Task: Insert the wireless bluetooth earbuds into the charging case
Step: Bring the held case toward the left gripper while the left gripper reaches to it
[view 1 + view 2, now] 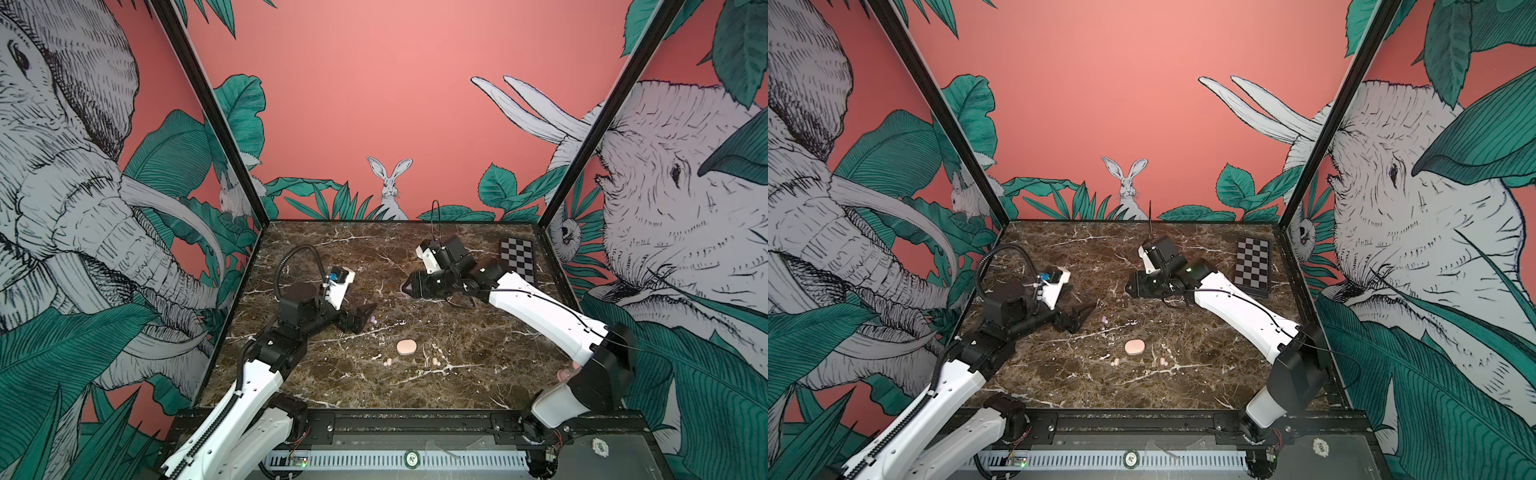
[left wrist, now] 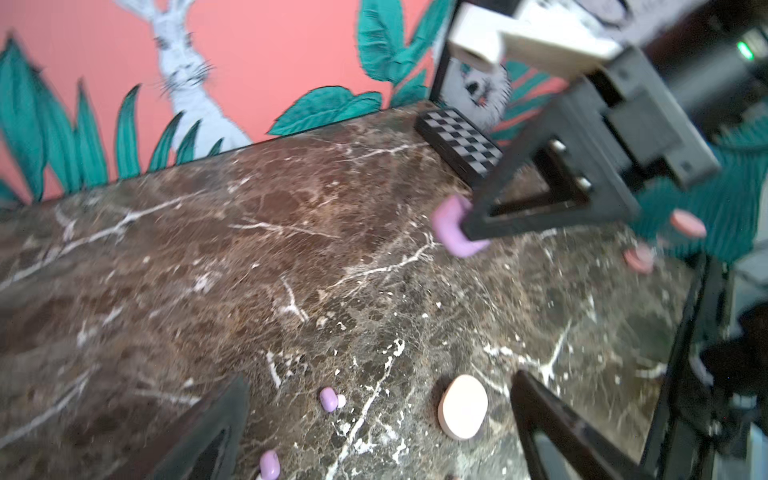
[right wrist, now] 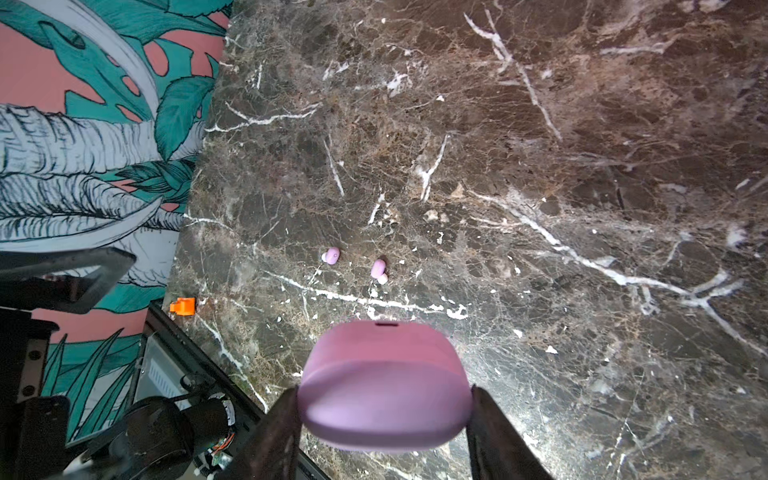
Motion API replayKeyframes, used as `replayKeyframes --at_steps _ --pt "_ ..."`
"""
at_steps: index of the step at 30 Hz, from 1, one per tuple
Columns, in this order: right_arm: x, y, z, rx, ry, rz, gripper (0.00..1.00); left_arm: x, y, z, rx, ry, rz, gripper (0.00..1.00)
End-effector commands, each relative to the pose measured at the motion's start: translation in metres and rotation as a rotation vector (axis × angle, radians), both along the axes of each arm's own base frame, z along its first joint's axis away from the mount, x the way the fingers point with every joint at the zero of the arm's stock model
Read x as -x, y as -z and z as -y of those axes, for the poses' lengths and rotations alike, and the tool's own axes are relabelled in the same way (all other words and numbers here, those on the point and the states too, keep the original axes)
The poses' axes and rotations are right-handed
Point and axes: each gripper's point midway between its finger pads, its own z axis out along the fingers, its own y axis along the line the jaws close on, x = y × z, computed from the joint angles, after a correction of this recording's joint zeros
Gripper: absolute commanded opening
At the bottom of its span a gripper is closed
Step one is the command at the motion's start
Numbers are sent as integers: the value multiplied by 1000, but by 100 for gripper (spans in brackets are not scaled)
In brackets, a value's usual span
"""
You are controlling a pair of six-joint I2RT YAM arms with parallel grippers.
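Right wrist view: lilac case (image 3: 384,399) clamped between right fingers (image 3: 276,432), underside hidden; left fingers (image 2: 208,432) apart, tips visible.

- Two pale lilac earbuds (image 3: 332,255) (image 3: 378,270) are lying close together, not touching, on the marble.
- Two pale peach earbuds (image 1: 388,362) (image 1: 435,361) are sitting apart, flanking the closed peach case (image 1: 406,347).
- The closed lilac case (image 3: 384,386) is sitting clamped between two dark fingers.

i see open marble table (image 1: 332,257) between both arms; only the peach case (image 1: 406,347) and scattered earbuds (image 1: 373,320) obstruct the front.
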Motion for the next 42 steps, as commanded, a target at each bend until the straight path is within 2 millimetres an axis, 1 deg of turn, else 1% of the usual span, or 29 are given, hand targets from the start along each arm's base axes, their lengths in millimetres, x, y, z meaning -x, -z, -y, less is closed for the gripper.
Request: replayKeyframes --at_steps 1,4,9,13,15,22,26,29,35,42 --pt "11 -28 -6 -81 -80 55 0 6 -10 16 -177 185 258 99" --pt "20 -28 -6 -88 -113 27 0 5 -7 26 -206 234 323 99" --pt "34 -24 -14 -145 -170 -27 0 1 -2 46 -215 316 309 99" --pt "41 -23 -16 -156 -194 -43 0 0 5 59 -264 360 329 99" --pt "41 -22 -15 -146 -194 -39 0 -1 4 63 -260 373 333 99" --pt "48 -19 -24 -164 -221 -53 0 0 12 73 -244 388 357 97" --pt "52 -20 -31 -176 -243 -51 0 3 15 80 -231 411 349 94" --pt "53 -22 -34 -179 -242 -44 0 7 22 83 -259 439 326 91" --pt "56 -19 -37 -169 -246 -45 0 11 29 83 -274 459 311 87" --pt "56 -18 -37 -160 -245 -45 0 10 25 82 -279 448 335 78"
